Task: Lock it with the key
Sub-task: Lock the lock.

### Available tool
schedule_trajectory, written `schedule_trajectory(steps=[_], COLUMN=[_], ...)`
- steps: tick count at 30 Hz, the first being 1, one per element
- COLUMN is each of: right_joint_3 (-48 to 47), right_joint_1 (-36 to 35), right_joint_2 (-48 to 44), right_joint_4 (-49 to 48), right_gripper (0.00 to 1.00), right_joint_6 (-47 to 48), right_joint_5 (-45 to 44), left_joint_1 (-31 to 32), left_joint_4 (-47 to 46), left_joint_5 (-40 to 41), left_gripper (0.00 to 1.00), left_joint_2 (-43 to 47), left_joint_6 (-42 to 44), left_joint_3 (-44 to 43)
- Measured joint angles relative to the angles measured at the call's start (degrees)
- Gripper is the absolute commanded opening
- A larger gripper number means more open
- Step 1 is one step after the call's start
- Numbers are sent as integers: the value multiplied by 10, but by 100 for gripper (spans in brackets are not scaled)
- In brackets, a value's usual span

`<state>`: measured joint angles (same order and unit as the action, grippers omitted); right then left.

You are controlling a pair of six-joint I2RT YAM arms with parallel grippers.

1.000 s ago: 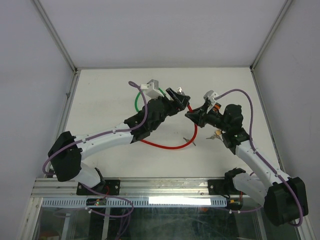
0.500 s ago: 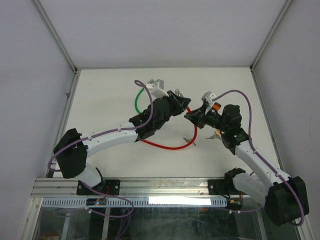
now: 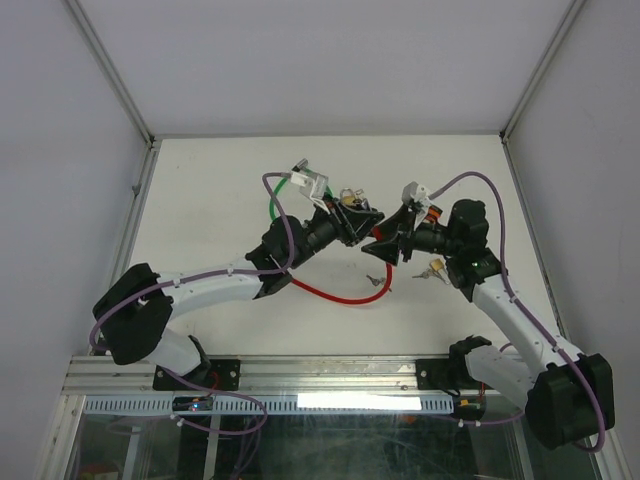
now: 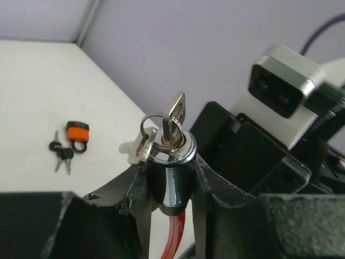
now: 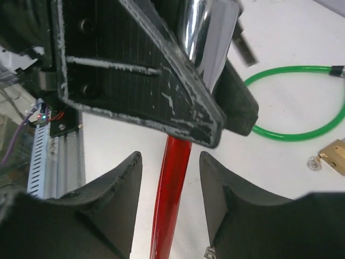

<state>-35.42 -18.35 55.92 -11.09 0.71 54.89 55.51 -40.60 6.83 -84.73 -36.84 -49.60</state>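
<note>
The lock barrel (image 4: 168, 181) is a shiny chrome cylinder with a bright chrome collar round its face. It is held above the bench (image 3: 200, 190), just to the 12 o'clock side of the bench's middle in the top view. The left jaws pinch it, one black finger (image 4: 121, 208) pressed against each flank of the cylinder.

A flat silver key (image 4: 173, 116) stands in the keyway with its bow pointing to 12 o'clock in the left wrist view. A split ring (image 4: 151, 125) hangs off it at 9 o'clock and carries a second key (only partly seen, lying against the collar).

The red cable (image 3: 330, 295) leaves the barrel's lower end and sags toward 6 o'clock, curving across the bench.

The right jaws sit at 3 o'clock of the barrel, just beside it and pointing at it. They are spread, and their fingers (image 5: 102, 216) hold nothing. In the right wrist view the red cable shows beyond the gap between them.

A green cable (image 3: 273, 205) loops on the bench at 9 o'clock of the barrel. In the left wrist view an orange padlock (image 4: 77, 131) lies on the bench with small dark-headed keys (image 4: 60, 154) just beside it.
</note>
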Motion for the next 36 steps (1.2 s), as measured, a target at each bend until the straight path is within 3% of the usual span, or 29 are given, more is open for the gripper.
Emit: schedule_trajectory(steps=[6,11,16,31,33,36], right_joint_3=[-10,-16,-16,-17,-17,-17], right_joint_1=[10,10,7,-17,-19,-21], right_joint_2=[19,45,66,71,71,71], right_joint_4=[-22,-49,-83,-130,-130,-129], right_gripper=[64,53,53,43,37,4], right_joint_6=[-61,-113,-166,-205,-202,-198], right_joint_5=[105,162,190,211,211,210], left_joint_1=[-51,-69,-80,-95,-98,-99], left_joint_4=[-126,-205,-279,-373,-377,-387], left_joint_5=[-154,-225,-290,-391,-401,-409], left_gripper=[0,0,0,0,0,0], left_joint_2=[0,0,-20,-86,-93,-96], left_joint_6=[46,56,49,-5,-13,-24], left_joint_3=[30,55,57,42,40,39])
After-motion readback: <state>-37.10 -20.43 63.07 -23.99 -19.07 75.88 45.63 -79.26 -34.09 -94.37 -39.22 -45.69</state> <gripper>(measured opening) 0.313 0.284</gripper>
